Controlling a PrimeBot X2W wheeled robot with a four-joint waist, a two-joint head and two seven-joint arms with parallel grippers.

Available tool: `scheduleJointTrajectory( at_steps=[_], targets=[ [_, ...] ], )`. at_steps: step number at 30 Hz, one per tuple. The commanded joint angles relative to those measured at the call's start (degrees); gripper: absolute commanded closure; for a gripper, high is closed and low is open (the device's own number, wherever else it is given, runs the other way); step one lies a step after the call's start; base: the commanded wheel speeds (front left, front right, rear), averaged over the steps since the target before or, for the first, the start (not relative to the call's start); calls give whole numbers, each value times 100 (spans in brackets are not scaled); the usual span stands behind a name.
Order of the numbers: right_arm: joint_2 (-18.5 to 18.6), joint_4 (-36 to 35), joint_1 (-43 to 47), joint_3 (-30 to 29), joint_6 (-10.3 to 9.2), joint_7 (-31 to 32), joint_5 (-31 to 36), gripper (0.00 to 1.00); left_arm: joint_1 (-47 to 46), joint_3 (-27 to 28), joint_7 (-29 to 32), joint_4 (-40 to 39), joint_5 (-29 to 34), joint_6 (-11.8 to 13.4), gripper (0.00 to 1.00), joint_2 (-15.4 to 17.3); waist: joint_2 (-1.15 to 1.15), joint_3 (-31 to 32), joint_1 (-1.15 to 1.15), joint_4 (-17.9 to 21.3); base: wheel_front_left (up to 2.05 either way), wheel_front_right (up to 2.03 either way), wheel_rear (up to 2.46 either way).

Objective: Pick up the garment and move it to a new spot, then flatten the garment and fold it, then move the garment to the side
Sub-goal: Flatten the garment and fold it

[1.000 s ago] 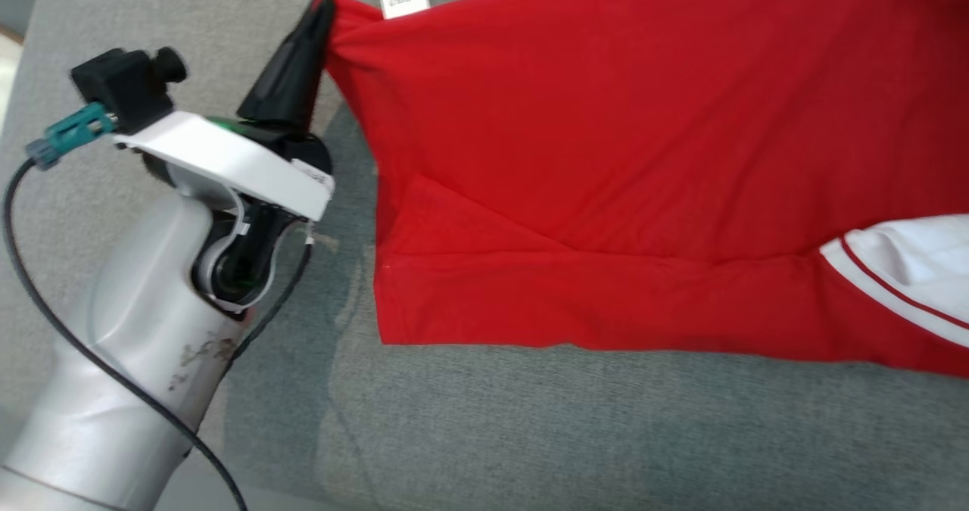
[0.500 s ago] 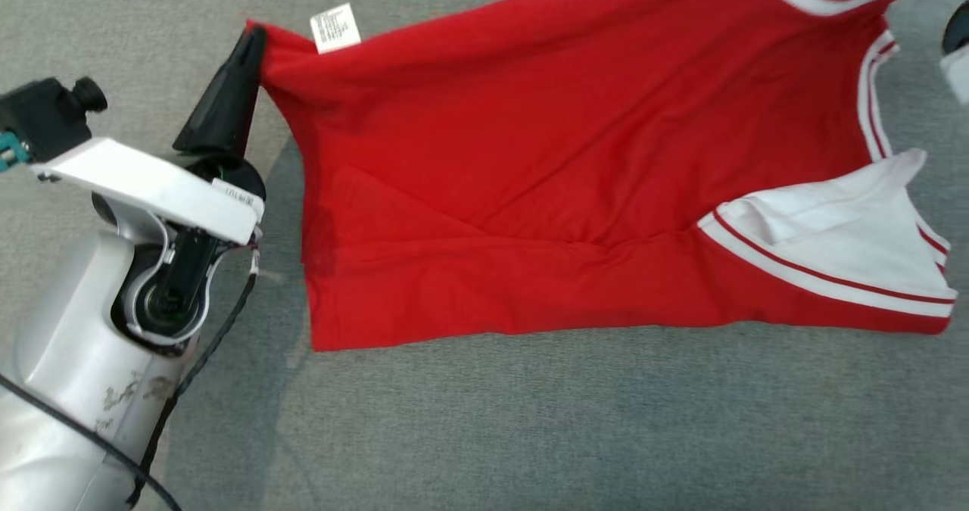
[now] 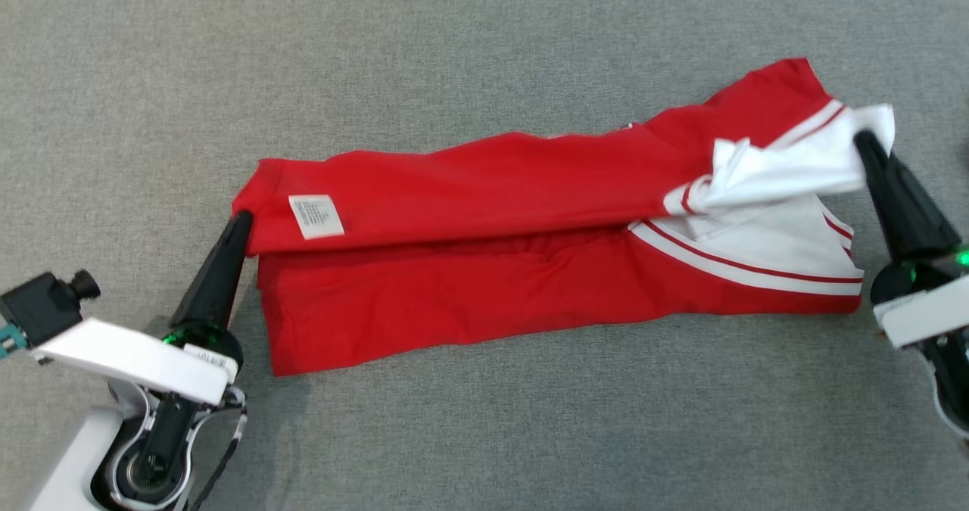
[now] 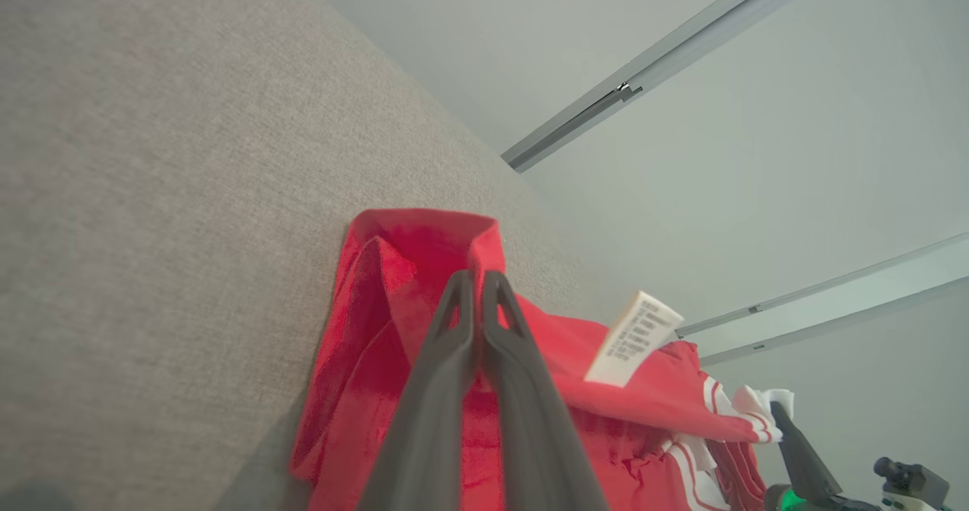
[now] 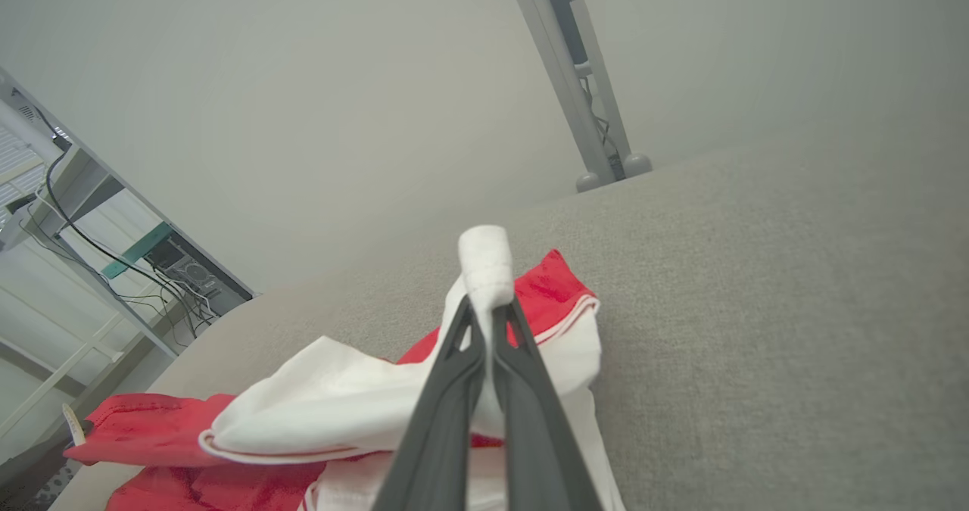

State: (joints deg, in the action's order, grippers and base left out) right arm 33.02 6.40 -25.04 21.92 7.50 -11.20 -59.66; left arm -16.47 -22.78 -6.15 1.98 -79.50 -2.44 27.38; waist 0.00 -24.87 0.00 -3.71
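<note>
The red cloth garment with white striped sleeves point(image 3: 469, 269) lies across the middle of the head view, running from 9 o'clock to 3 o'clock on the grey woven fabric surface point(image 3: 484, 49). Its upper layer is laid over the lower one, so a first lengthwise fold looks made, with the white rectangular care label point(image 3: 316, 216) facing up.

The left gripper point(image 3: 241, 219), at 8 o'clock, has its fingers pinched together on the red corner. The right gripper point(image 3: 863, 141), at 3 o'clock, is clamped on a bunched white sleeve edge. Neither corner is released yet, and that sleeve end looks rumpled and only partly flat. I judge that letting go, smoothing, any further fold and the move to the side remain.

Bare surface lies open toward 12 and 6 o'clock. In the wrist views the surface's far edge runs beyond the garment, so sideways room looks ample.
</note>
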Motion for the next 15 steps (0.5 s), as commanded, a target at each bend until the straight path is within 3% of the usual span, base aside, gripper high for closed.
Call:
scheduleJointTrajectory(
  at_steps=[1, 8, 9, 10, 11, 12, 13, 15],
  targets=[
    [-66, -7, 261, -105, -2, -75, -69, 100, 170, 53, -23, -34, -97, 41, 100, 29, 0, 54, 0, 40, 0, 0, 0],
    [-426, 143, 810, -135, -2, -136, -3, 100, 519, -68, -49, 173, -218, 46, 100, -143, 0, 175, 0, 148, 0, 0, 0],
    [-446, 212, 827, -136, -2, -148, 70, 66, 530, -97, -39, 235, -200, 38, 100, -165, 0, 189, 0, 159, 0, 0, 0],
    [-476, 299, 847, -147, -2, -163, 134, 13, 509, -138, -63, 317, -109, 67, 100, -164, 0, 208, 0, 162, 0, 0, 0],
    [-543, 364, 859, -180, -2, -186, 189, 0, 475, -179, -109, 393, -10, 105, 76, -177, 0, 229, 0, 168, 0, 0, 0],
    [-599, 430, 864, -229, -1, -226, 266, 0, 437, -210, -168, 457, 63, 132, 22, -214, 0, 247, 0, 170, 0, 0, 0],
    [-646, 493, 870, -282, -2, -246, 365, 0, 379, -217, -282, 516, 186, 134, 0, -235, 0, 276, 0, 174, 0, 0, 0],
    [-750, 619, 896, -454, -2, -320, 658, 0, 312, -218, -528, 604, 461, 195, 0, -269, 0, 330, 0, 191, 0, 0, 0]
  ],
)
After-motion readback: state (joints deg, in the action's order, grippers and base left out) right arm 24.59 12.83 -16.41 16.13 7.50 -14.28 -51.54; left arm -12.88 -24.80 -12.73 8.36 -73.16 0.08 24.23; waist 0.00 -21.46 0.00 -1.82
